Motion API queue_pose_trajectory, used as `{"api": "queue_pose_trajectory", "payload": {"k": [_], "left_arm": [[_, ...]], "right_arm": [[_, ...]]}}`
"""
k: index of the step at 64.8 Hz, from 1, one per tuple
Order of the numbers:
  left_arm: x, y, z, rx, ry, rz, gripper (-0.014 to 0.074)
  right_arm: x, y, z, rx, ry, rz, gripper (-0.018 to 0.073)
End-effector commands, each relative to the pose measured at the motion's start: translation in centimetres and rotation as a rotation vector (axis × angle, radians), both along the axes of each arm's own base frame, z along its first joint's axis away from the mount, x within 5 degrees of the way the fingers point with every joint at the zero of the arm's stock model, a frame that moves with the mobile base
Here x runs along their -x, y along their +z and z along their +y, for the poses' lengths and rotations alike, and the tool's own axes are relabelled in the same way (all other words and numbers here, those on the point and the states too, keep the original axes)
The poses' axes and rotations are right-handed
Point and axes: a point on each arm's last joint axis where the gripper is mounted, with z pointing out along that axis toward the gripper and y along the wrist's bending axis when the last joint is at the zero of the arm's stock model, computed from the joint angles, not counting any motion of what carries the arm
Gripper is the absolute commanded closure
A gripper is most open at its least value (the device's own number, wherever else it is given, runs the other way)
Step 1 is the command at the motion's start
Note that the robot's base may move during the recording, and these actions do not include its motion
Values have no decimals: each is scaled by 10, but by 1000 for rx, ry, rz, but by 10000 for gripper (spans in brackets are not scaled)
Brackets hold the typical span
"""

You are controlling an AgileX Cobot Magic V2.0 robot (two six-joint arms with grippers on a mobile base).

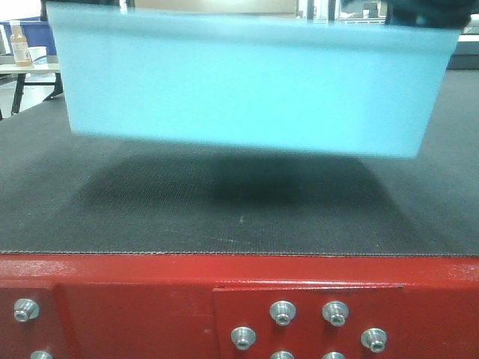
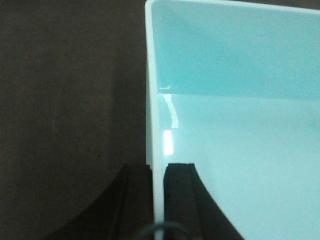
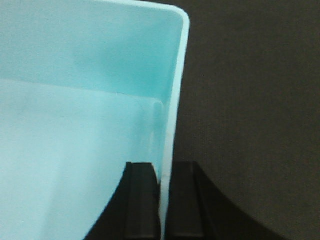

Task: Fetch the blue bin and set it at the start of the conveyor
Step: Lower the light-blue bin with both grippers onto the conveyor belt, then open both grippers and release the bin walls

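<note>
Hazard: left end effector [image 2: 159,172] and right end effector [image 3: 164,172] clamp blue bin [image 1: 247,90] walls over conveyor start [image 1: 239,217]; uneven release may tip it.

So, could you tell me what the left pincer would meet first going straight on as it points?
The left pincer is shut on the blue bin wall. Going on, its inner finger would probably meet the bin floor, its outer one the belt; depth is unclear.
</note>
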Motion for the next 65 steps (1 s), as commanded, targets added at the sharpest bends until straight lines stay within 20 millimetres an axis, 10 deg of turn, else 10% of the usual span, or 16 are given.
{"api": "queue_pose_trajectory", "payload": {"k": [1,38,52,65], "left_arm": [[-4,-9,-8,87,-50,-44,708],[-17,-35,6,108,3,11,687],[-16,-34,7,97,14,25,377],[-18,-22,11,52,53,43,108]], "right_arm": [[-8,1,5,-66,62,-129,713],[-16,-21,-3,-71,-2,-43,678],[-16,-21,-3,-72,-3,-43,298],[-15,-17,-5,-56,-25,-17,249]]}}
